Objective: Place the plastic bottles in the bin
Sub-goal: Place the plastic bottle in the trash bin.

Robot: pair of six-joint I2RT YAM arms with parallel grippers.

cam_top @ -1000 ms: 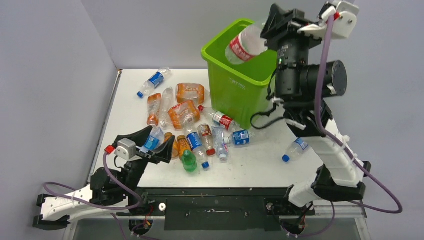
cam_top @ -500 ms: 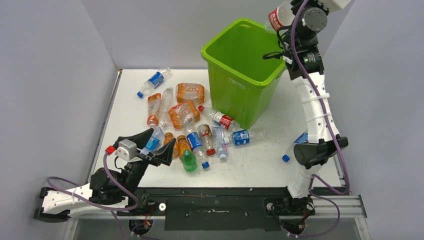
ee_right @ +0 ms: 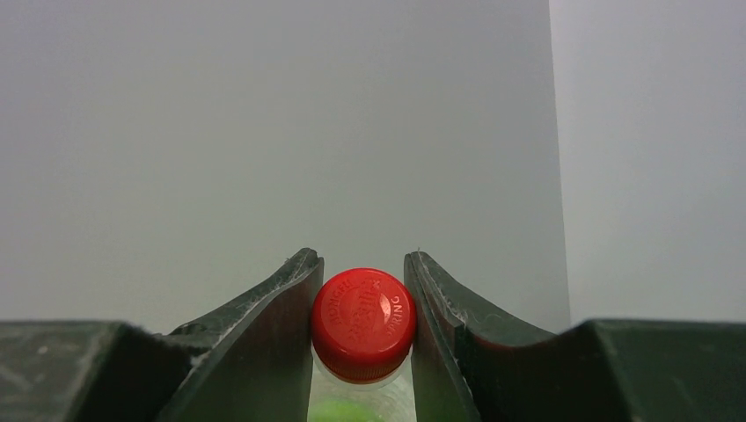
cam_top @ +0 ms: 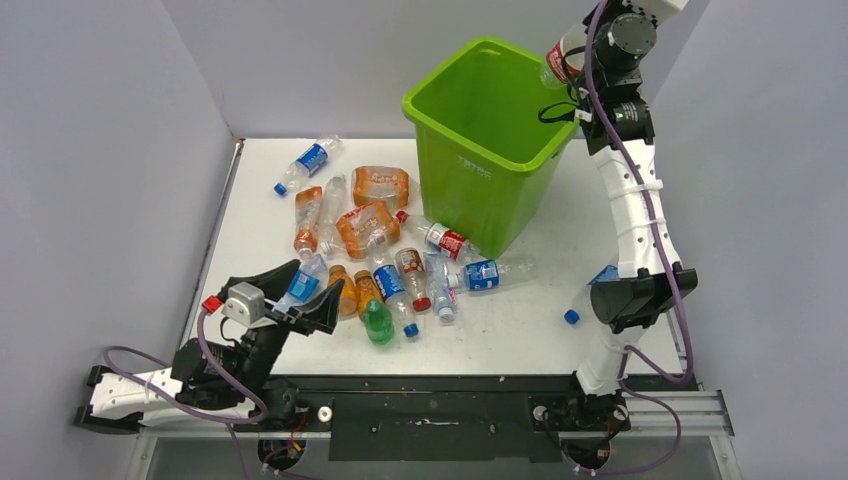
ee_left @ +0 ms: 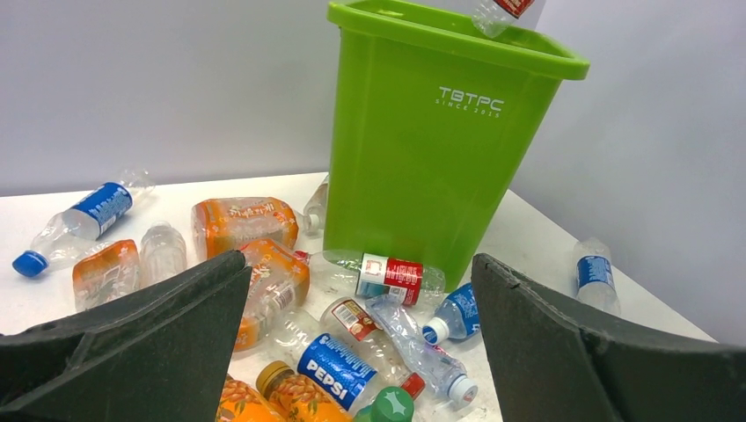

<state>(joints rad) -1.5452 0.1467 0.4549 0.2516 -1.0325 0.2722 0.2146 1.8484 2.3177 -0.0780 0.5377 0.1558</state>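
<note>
The lime-green bin (cam_top: pixel 487 150) stands at the back of the table; it also shows in the left wrist view (ee_left: pixel 431 141). My right gripper (cam_top: pixel 580 45) is high above the bin's far right rim, shut on a clear bottle with a red label (cam_top: pixel 557 58). In the right wrist view my right gripper (ee_right: pixel 362 321) clamps the bottle's red cap (ee_right: pixel 362 318). A pile of crushed bottles (cam_top: pixel 385 260) lies left of the bin. My left gripper (cam_top: pixel 298 292) is open and empty, high over the pile's near left edge; the left wrist view shows the pile (ee_left: pixel 352 343) between its jaws.
A blue-label bottle (cam_top: pixel 308 160) lies apart at the back left. Another blue-label bottle (cam_top: pixel 590 295) lies at the right, partly behind my right arm. A small green bottle (cam_top: pixel 377 322) lies at the pile's near edge. Grey walls close the table in on three sides.
My right arm swung down and back with the red-label bottle, from over the bin's middle to above its far right rim. My left arm shifted slightly down and left.
</note>
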